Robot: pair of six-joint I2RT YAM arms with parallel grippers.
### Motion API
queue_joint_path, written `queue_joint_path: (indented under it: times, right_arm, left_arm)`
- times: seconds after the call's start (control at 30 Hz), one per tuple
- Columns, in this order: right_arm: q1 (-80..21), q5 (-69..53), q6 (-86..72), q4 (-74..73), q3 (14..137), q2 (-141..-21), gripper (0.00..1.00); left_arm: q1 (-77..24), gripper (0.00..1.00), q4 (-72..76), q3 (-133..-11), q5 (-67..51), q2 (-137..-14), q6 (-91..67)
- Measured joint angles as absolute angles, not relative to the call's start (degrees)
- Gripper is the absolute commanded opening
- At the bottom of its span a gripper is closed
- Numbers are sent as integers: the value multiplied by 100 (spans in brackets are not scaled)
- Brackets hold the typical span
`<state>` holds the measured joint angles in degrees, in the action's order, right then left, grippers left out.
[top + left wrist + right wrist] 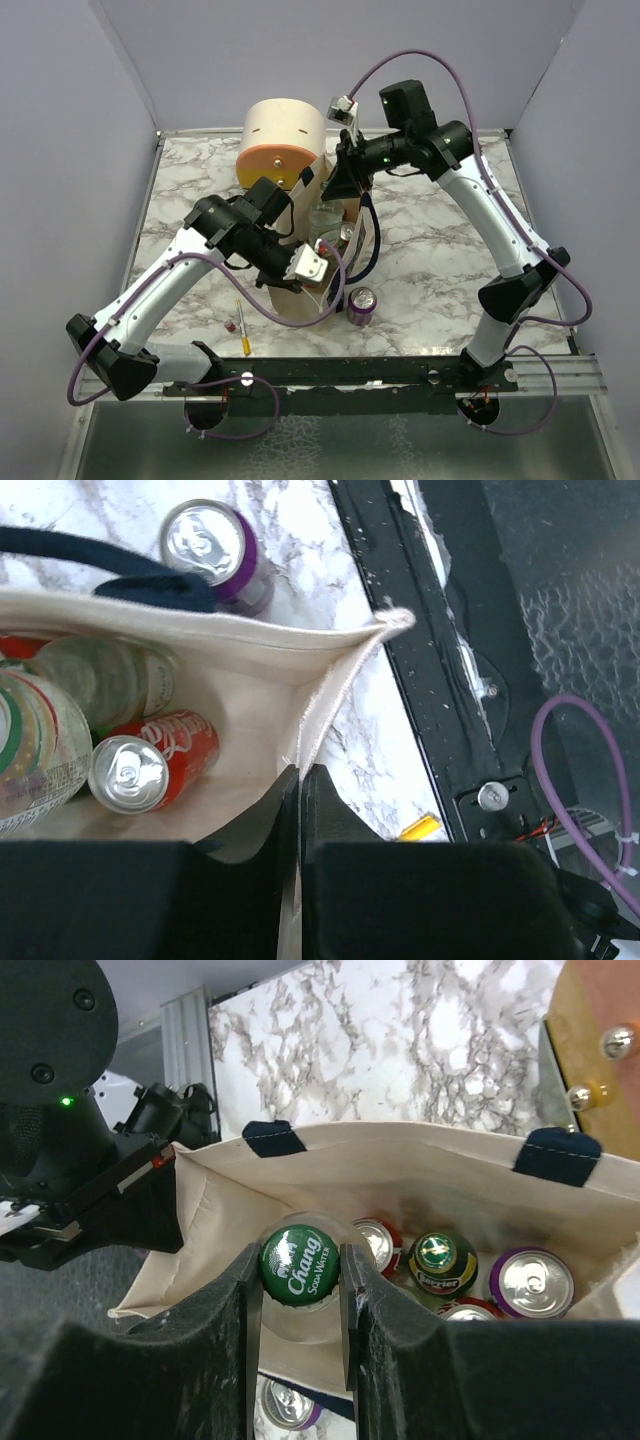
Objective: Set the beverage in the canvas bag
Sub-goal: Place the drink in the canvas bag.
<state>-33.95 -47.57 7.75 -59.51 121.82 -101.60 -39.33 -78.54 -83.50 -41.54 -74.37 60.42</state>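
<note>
The beige canvas bag with navy straps stands open at mid-table. My left gripper is shut on the cloth of its near rim, holding the mouth open. My right gripper is shut on the green "Chang" cap of a clear glass soda bottle, held upright in the bag's mouth; the bottle also shows in the top view under the right gripper. Inside the bag are a red cola can, a green Perrier bottle, a purple can and clear bottles.
A purple can stands on the marble just outside the bag's near side; it also shows in the left wrist view. The rounded cream-and-orange drawer box stands behind the bag. A yellow pen-like stick lies near the black front rail.
</note>
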Motion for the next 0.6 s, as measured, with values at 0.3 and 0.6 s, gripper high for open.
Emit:
queue_joint_path:
  times: [0.3,0.6]
  right_arm:
    - [-3632,-4899,928,-5843,11725,-10162,1]
    - [-3802,-5153,1092,-5269,10742,-10145,1]
  left_arm:
    - [-4230,0,-7894,-7653,-4132,-6893,6578]
    - [-4261,0,-7839,-7507,-4060,-6722,6882]
